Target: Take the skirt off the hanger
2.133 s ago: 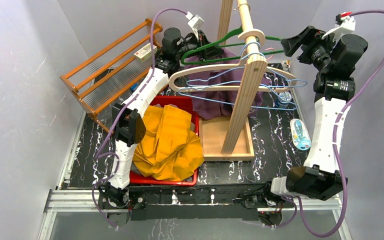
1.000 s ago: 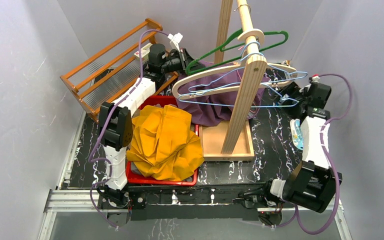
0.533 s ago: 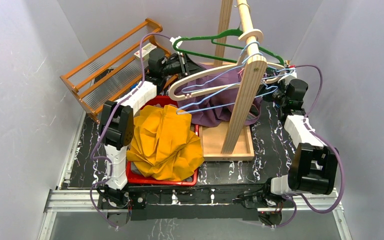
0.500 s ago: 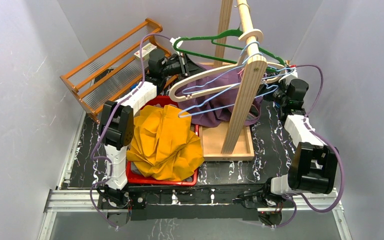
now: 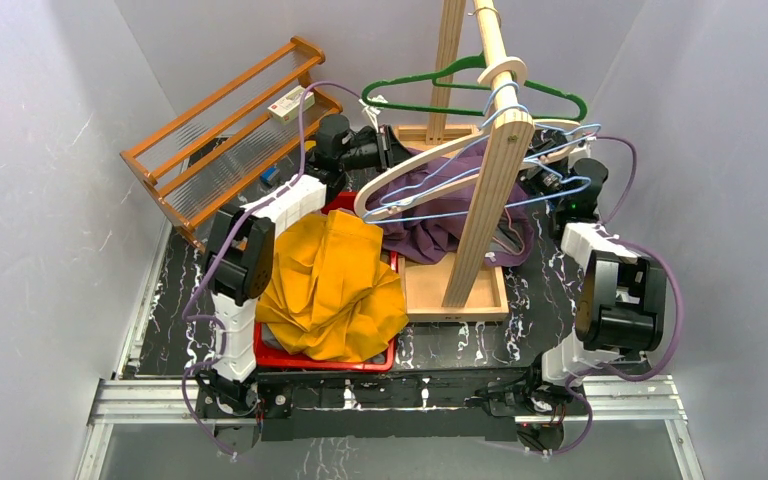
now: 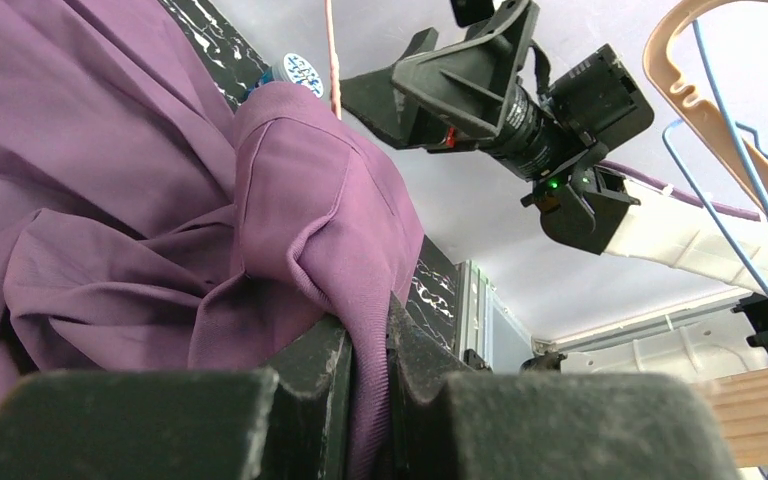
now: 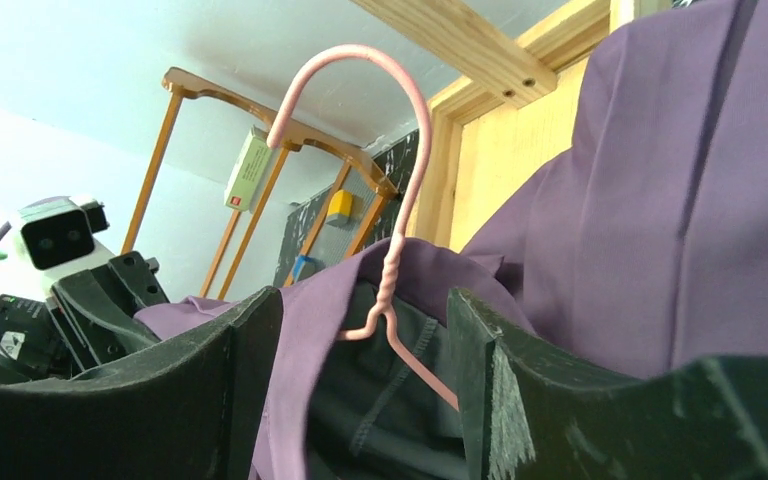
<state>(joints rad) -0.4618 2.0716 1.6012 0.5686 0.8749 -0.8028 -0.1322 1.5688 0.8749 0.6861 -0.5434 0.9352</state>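
Observation:
The purple skirt [image 5: 430, 225] hangs bunched beside the wooden rack, on a pink wire hanger [image 7: 400, 130]. My left gripper [image 5: 392, 150] reaches in from the left. In the left wrist view it [image 6: 368, 325] is shut on a fold of the skirt [image 6: 300, 190]. My right gripper [image 5: 542, 172] comes in from the right. In the right wrist view its jaws [image 7: 363, 300] stand fairly wide and are closing on the hanger below its twisted neck. The skirt [image 7: 650, 200] lies against the left finger, and the wire meets the right finger.
The wooden rack post [image 5: 490, 160] rises from a tray base [image 5: 440, 290], carrying beige [image 5: 410, 165], blue [image 5: 500, 205] and green [image 5: 480, 85] hangers. A red bin [image 5: 325, 362] holds yellow cloth [image 5: 330, 280]. An orange shelf rack [image 5: 220, 130] stands at the back left.
My right arm came down from high on the right to the skirt and narrowed its jaws on the pink hanger. The left gripper moved down with the skirt. The hangers swung.

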